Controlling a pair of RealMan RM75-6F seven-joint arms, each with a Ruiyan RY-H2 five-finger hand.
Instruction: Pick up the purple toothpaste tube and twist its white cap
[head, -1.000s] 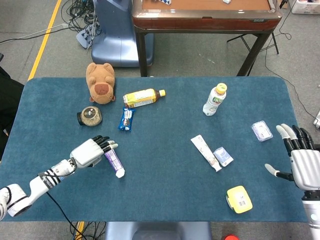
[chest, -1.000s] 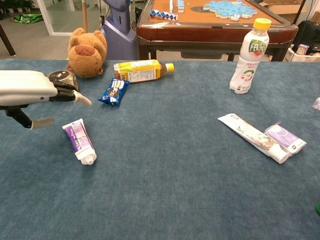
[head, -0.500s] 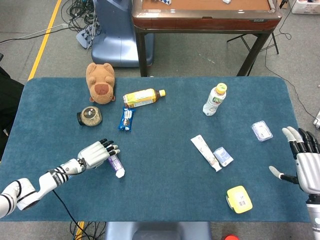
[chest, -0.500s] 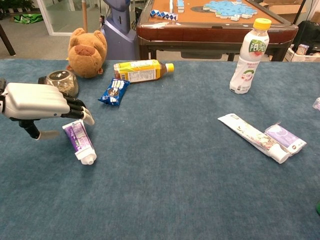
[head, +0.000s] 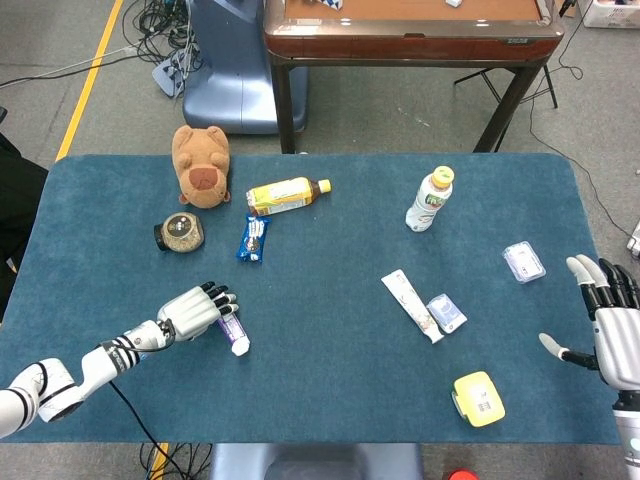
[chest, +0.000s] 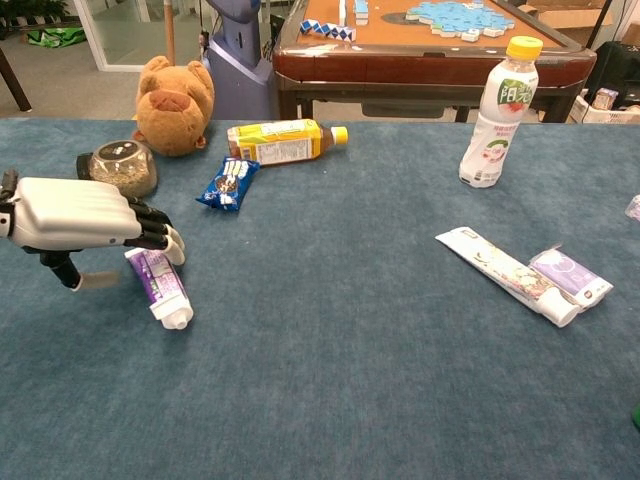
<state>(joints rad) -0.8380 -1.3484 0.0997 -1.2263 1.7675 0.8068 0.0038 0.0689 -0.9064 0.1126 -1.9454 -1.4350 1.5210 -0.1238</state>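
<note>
While the purple tube (chest: 157, 283) lies flat on the table (chest: 350, 360), nothing of the task is done: no lift, no twist. Left robot hand (chest: 75, 218) sits over the tube's crimped end, fingers spread and draped on it, thumb apart, no grip closed. Right robot hand (head: 612, 322) waits far off, open and empty. Running from the left hand toward the viewer, the tube's long axis ends in the white cap (chest: 175, 318)

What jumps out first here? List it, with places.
The left hand hangs over the flat end of the purple toothpaste tube at the table's near left, its white cap untouched. Behind it sit a brown plush bear and a lying yellow bottle. The right hand waits open at the far right edge.
</note>
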